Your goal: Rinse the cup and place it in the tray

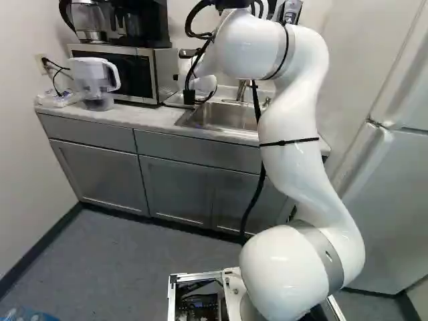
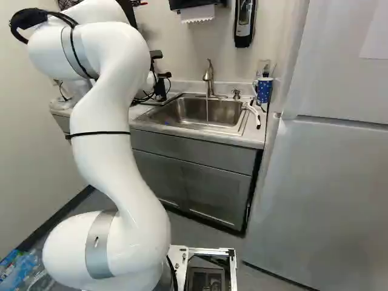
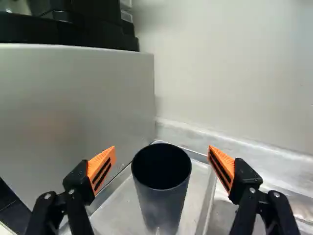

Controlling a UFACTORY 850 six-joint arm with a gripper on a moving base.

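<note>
In the right base view, black parts of the gripper (image 2: 160, 88) show beside the arm's wrist at the sink's left end; its fingertips cannot be made out there. The wrist view has the gripper (image 3: 162, 164) open, orange pads wide apart. A dark, hollow cup (image 3: 160, 208) stands upright in the shallow tray (image 3: 115, 211), its open mouth in the space between the two fingers and slightly ahead. Neither pad touches the cup. The arm hides cup and tray in the base views.
A microwave (image 1: 159, 77) stands beside the tray, with a wall behind. The sink (image 2: 197, 112) lies right of the gripper; water runs from its faucet (image 2: 209, 77). A water pitcher (image 1: 93, 80) stands at the counter's left, a fridge (image 2: 321, 182) at the right.
</note>
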